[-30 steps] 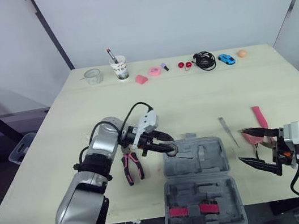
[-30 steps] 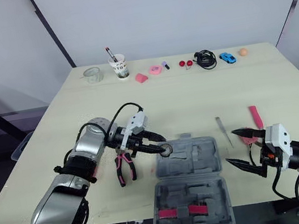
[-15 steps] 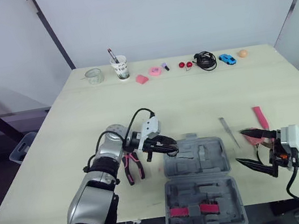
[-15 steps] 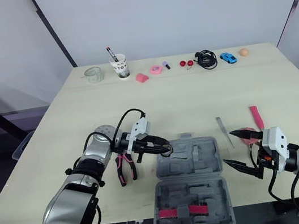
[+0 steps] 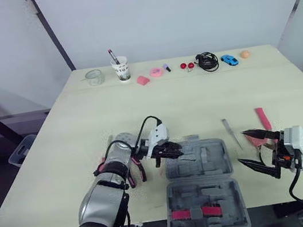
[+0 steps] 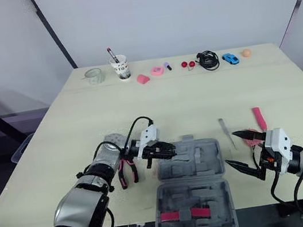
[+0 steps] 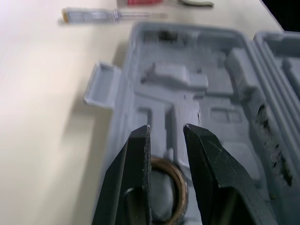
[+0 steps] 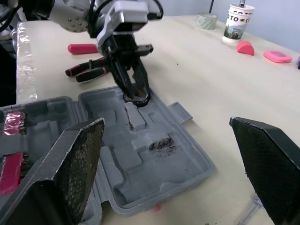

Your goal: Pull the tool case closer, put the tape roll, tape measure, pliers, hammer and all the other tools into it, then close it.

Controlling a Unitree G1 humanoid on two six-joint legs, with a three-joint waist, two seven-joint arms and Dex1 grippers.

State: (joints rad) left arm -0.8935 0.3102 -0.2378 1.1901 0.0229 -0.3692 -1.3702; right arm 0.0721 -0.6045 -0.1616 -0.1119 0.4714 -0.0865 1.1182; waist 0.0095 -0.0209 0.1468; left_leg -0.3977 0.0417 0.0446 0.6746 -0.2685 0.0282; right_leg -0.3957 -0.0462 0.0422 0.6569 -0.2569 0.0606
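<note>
The grey tool case (image 5: 201, 184) lies open near the table's front edge, with a pink-red strip (image 5: 188, 214) in its near half. My left gripper (image 5: 172, 149) is over the case's far left corner, part shut, with the tape roll (image 7: 174, 180), a brown ring, in the case beneath its fingers (image 7: 136, 187). The pink-and-black pliers (image 5: 134, 169) lie just left of the case. My right gripper (image 5: 254, 148) stands open to the right of the case, above a pink tool (image 5: 256, 139). A thin metal tool (image 5: 231, 132) and a pink handle (image 5: 263, 118) lie nearby.
Along the table's far edge stand a glass jar (image 5: 94, 77), a paper cup with a pen (image 5: 122, 69), small pink items (image 5: 156, 72), a black cable (image 5: 208, 60), a blue toy car (image 5: 229, 59) and an orange ball (image 5: 244, 54). Another pink-handled tool (image 8: 82, 48) lies beyond the pliers.
My left arm has lowered, and its gripper no longer holds the tape roll, which lies in the case's far left corner. The right gripper has barely moved.
</note>
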